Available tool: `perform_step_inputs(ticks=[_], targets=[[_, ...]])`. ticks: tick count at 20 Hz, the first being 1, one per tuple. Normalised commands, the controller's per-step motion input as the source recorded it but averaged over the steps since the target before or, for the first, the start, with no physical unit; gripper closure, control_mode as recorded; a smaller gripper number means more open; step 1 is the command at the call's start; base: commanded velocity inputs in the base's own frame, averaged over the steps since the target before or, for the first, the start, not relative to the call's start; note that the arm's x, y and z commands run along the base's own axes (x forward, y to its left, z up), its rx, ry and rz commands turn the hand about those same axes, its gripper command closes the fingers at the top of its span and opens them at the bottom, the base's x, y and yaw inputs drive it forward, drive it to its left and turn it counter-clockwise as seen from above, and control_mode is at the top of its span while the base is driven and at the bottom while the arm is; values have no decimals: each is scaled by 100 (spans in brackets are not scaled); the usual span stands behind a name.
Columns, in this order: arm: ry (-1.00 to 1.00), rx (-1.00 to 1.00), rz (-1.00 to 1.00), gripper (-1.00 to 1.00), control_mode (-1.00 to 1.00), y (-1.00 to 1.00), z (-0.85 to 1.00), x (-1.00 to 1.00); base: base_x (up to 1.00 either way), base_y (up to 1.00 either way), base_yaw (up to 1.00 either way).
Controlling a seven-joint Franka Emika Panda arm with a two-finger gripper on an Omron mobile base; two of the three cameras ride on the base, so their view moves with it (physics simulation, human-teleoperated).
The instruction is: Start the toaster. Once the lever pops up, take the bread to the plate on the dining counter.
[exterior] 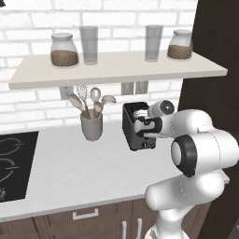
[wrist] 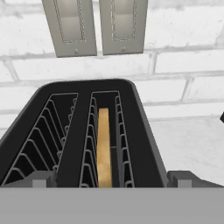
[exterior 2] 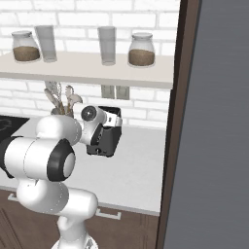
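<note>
You saw a speckled grey worktop (exterior: 79, 172) carrying the toaster (exterior: 133, 133) and a grey utensil cup (exterior: 91, 126). The wall shelf (exterior: 116, 70) above held two jars and two glasses.

White brick wall (exterior: 28, 107), pale shelf (exterior: 116, 70), speckled worktop (exterior: 79, 172), perhaps wood cabinets (exterior: 60, 221)

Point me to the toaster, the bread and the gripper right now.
toaster (exterior: 134, 140): left base view, on its dark side wall.
bread (wrist: 103, 148): hand view, on the slice's top edge in the right slot.
gripper (wrist: 112, 181): hand view, midway between its two fingertips over the toaster's near end.
</note>
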Motion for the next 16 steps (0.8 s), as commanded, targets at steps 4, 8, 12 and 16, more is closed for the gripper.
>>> perform_step_inputs(ticks=[4, 8, 12, 16], targets=[[0, 0, 0, -100, -100, 0, 0, 0, 0, 0, 0], [0, 0, 0, -100, -100, 0, 0, 0, 0, 0, 0], [0, 0, 0, -100, -100, 0, 0, 0, 0, 0, 0], [0, 0, 0, -100, -100, 0, 0, 0, 0, 0, 0]])
